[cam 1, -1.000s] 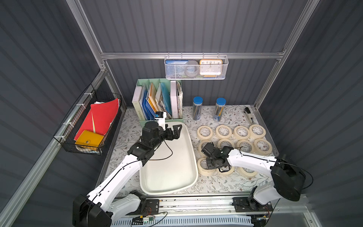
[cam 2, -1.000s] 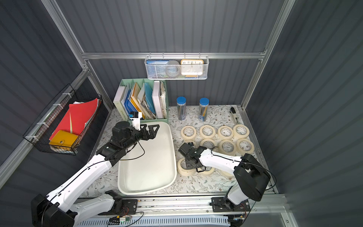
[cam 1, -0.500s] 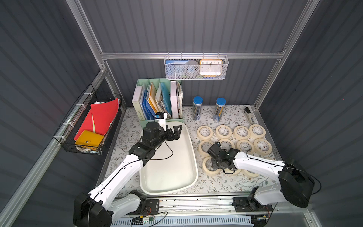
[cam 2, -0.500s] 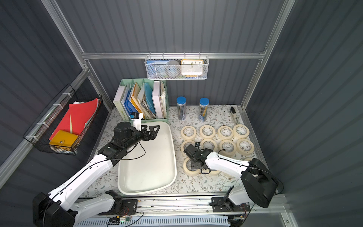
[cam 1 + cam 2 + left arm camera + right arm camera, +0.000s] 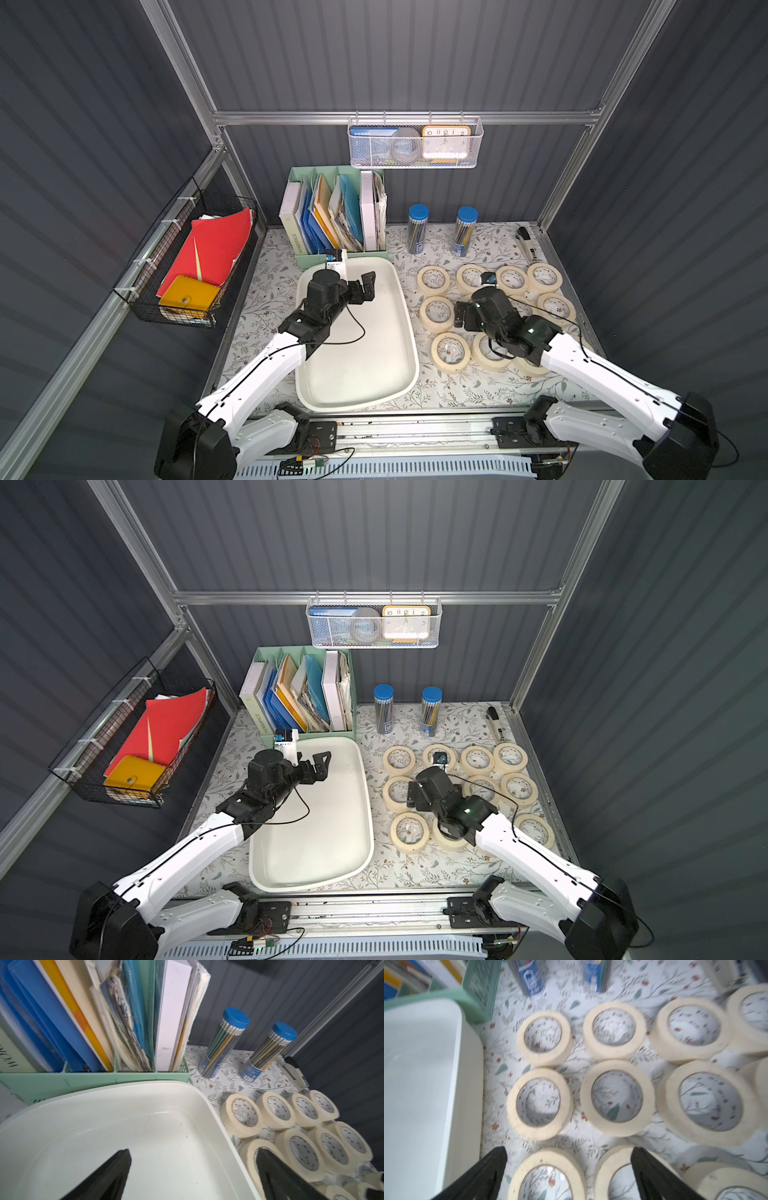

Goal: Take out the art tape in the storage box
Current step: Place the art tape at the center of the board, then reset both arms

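Art tape (image 5: 433,281) rolls are lying flat on your worktop (image 5: 436,245), just beside the storage box (image 5: 365,365). Your right hand (image 5: 569,1149) is hovering spread above them; your left hand (image 5: 366,287) is hovering spread over the box.

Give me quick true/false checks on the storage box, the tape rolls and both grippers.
1. The storage box holds tape. False: it is empty; the art tape rolls lie on the table beside it.
2. The right gripper is open above the rolls, holding nothing. True.
3. The left gripper is shut. False: it is open over the box.
4. Both pencil tubes stand upright with blue lids. True.
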Tool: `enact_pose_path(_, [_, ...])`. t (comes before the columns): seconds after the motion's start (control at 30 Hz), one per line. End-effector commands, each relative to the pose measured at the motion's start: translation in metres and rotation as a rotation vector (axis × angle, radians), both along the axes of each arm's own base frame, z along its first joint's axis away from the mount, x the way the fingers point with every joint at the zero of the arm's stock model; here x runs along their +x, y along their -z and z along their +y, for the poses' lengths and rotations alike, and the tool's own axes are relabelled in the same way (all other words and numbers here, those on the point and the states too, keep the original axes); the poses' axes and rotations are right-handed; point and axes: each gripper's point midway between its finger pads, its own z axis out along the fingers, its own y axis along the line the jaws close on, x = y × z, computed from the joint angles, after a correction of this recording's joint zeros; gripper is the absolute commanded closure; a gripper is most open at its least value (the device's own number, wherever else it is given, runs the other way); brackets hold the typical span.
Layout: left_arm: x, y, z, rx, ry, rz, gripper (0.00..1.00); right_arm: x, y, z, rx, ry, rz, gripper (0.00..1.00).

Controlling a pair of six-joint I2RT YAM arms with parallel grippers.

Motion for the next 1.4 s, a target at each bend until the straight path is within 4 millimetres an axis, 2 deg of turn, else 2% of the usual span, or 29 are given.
enact_pose_path(0.0, [0.012,-0.001,0.026,0.085,-0.132,-0.111,0.00,0.020,-0.021,-0.052,-0.107,0.145,-0.136,0.01])
enact_pose_path(0.1, [0.016,0.015,0.039,0.144,-0.196,-0.134,0.00,0.032,-0.013,-0.093,-0.114,0.256,-0.164,0.01])
enact_pose_path(0.23, [0.026,0.027,0.059,0.245,-0.252,-0.134,0.00,0.050,0.012,-0.130,-0.126,0.330,-0.174,0.01])
enact_pose_path(0.37, [0.038,0.043,0.088,0.217,-0.284,-0.139,0.00,0.064,0.043,-0.153,-0.126,0.356,-0.162,0.01])
enact_pose_path(0.53, [0.045,0.044,0.106,0.191,-0.297,-0.153,0.00,0.077,0.072,-0.171,-0.147,0.375,-0.161,0.01])
enact_pose_path(0.57, [0.046,0.046,0.109,0.189,-0.297,-0.149,0.00,0.079,0.077,-0.173,-0.153,0.377,-0.157,0.01])
enact_pose_path(0.7, [0.046,0.054,0.123,0.214,-0.312,-0.162,0.00,0.092,0.069,-0.175,-0.158,0.365,-0.227,0.01])
enact_pose_path(0.83, [0.049,0.064,0.142,0.162,-0.326,-0.216,0.00,0.101,0.065,-0.173,-0.152,0.340,-0.270,0.01])
enact_pose_path(0.9, [0.054,0.075,0.150,0.162,-0.326,-0.191,0.00,0.104,0.068,-0.173,-0.131,0.336,-0.283,0.01])
enact_pose_path(1.0, [0.061,0.088,0.152,0.167,-0.303,-0.150,0.00,0.112,0.076,-0.163,-0.119,0.271,-0.316,0.01])
enact_pose_path(1.13, [0.055,0.077,0.162,0.224,-0.329,-0.281,0.00,0.105,0.083,-0.156,-0.101,0.234,-0.359,0.01])
enact_pose_path(1.17, [0.056,0.089,0.163,0.214,-0.312,-0.262,0.00,0.105,0.082,-0.155,-0.098,0.230,-0.378,0.01])
enact_pose_path(1.23, [0.060,0.099,0.158,0.219,-0.277,-0.296,0.00,0.108,0.082,-0.153,-0.099,0.211,-0.394,0.01])
enact_pose_path(1.3, [0.065,0.107,0.163,0.208,-0.273,-0.219,0.00,0.110,0.084,-0.150,-0.097,0.194,-0.377,0.01])
enact_pose_path(1.37, [0.069,0.106,0.164,0.200,-0.269,-0.237,0.00,0.109,0.085,-0.151,-0.096,0.198,-0.364,0.01])
